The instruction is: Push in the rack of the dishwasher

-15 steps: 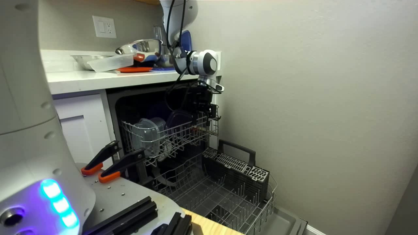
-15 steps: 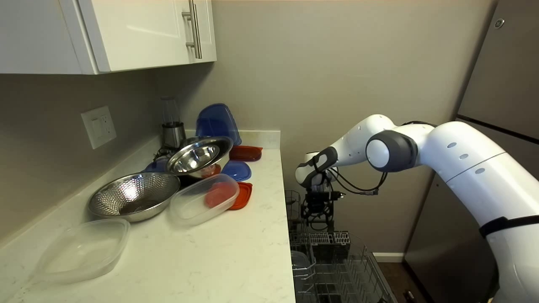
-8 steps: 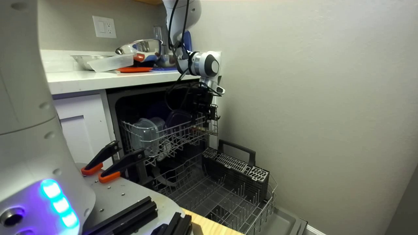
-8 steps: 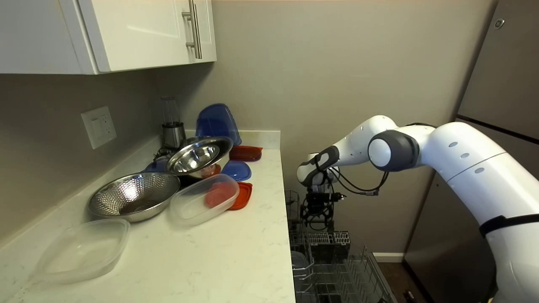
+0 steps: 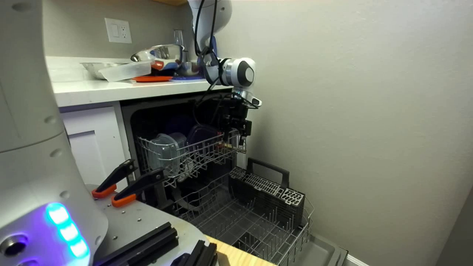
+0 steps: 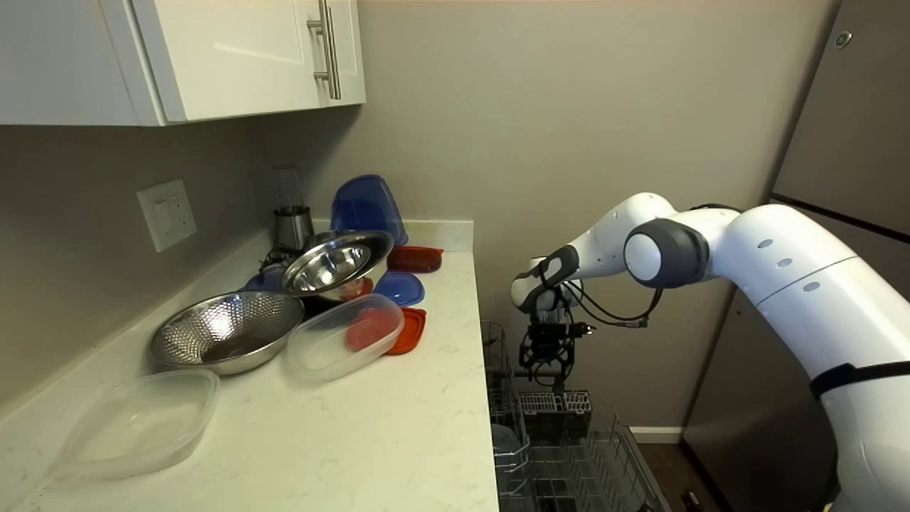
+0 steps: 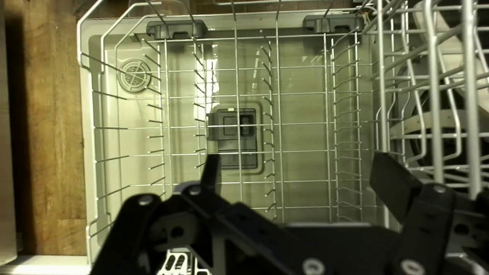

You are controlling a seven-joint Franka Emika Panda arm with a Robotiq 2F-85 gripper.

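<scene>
Saw the rack (image 5: 201,155), pale wire loaded with dishes (image 5: 164,151), partly outside the dishwasher (image 5: 142,105); saw fingers (image 7: 393,186) wide apart by the rack's far end, and open room above the lower rack (image 5: 242,218).

steel bowls (image 6: 336,264) and clear tubs (image 6: 142,424) on the counter (image 6: 405,434); wall outlet (image 6: 166,215) above

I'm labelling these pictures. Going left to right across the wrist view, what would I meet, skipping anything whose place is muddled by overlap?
Pale panel, wood floor, round vent, soap dispenser, upper rack.
</scene>
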